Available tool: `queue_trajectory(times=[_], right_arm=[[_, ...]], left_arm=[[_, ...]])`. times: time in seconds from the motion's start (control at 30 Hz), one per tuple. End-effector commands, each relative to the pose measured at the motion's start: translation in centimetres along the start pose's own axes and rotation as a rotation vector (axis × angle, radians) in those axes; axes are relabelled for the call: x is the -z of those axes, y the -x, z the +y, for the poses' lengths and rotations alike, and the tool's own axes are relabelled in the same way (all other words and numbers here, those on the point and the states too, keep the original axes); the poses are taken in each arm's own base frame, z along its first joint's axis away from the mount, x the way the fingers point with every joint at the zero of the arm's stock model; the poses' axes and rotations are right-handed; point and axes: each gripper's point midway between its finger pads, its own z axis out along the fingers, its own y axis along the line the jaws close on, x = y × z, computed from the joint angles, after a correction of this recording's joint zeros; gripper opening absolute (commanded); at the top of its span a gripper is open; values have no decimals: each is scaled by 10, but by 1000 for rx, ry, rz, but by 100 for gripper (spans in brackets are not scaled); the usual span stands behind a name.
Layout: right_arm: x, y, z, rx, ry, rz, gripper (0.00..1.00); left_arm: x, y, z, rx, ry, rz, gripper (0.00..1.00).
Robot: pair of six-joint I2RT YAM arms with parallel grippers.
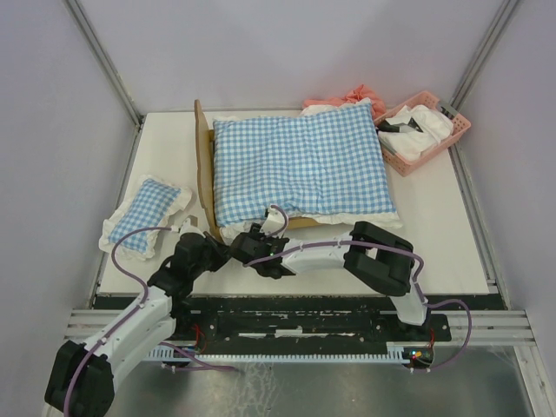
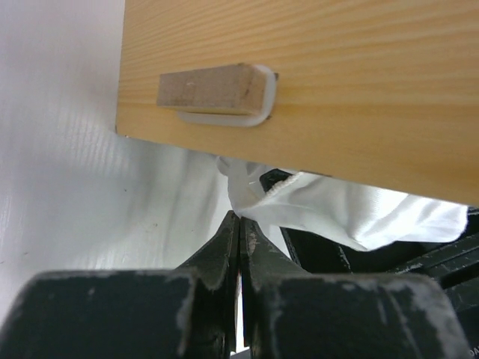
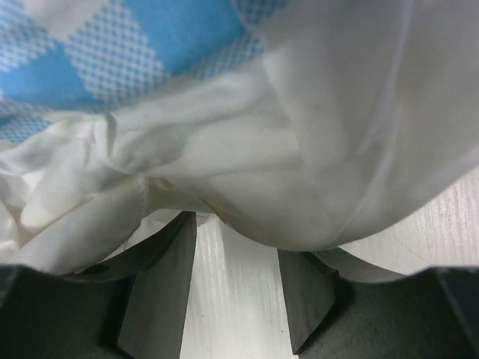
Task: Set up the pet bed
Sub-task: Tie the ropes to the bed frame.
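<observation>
My left fingers (image 2: 223,245) are shut on the edge of the cushion's white frill beside the pet bed (image 2: 337,82)'s wooden rail; my right fingers (image 3: 168,277) stand apart under the cushion (image 3: 172,30)'s frill.

1. A large blue-and-white checked cushion (image 1: 300,165) with a white frill lies spread at the middle of the white table (image 1: 434,243).
2. A smaller pillow (image 1: 146,215) in the same check sits well apart from it, near the table's left edge.
3. A pink basket (image 1: 462,127) at the far right corner holds white cloth items (image 1: 426,122).
4. A coral-pink cloth (image 1: 352,94) lies bunched behind the cushion's far edge, near the basket.
</observation>
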Motion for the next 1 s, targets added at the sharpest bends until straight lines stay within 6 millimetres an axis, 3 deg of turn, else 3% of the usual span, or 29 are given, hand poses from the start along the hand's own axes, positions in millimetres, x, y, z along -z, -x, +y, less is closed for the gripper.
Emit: queue_trajectory(times=[0.0, 0.3, 0.47, 0.57, 0.73, 0.83, 0.97], right_arm=[[0, 1, 14, -52, 18, -6, 54], [-10, -11, 11, -34, -24, 14, 53], [-9, -14, -1, -10, -85, 23, 47], [-8, -16, -7, 21, -117, 32, 38], [-7, -11, -19, 82, -142, -3, 5], [-9, 4, -21, 175, -86, -85, 2], [-5, 17, 5, 353, 194, -182, 2]], left_arm=[[4, 16, -17, -48, -51, -58, 3], [3, 17, -9, -70, -16, -67, 3], [2, 14, -6, -62, -10, -61, 3], [1, 13, -4, -52, -7, -57, 3], [2, 17, -8, -40, -15, -72, 3], [3, 21, -9, -59, -3, -86, 3], [1, 19, -2, -73, 21, -76, 3]])
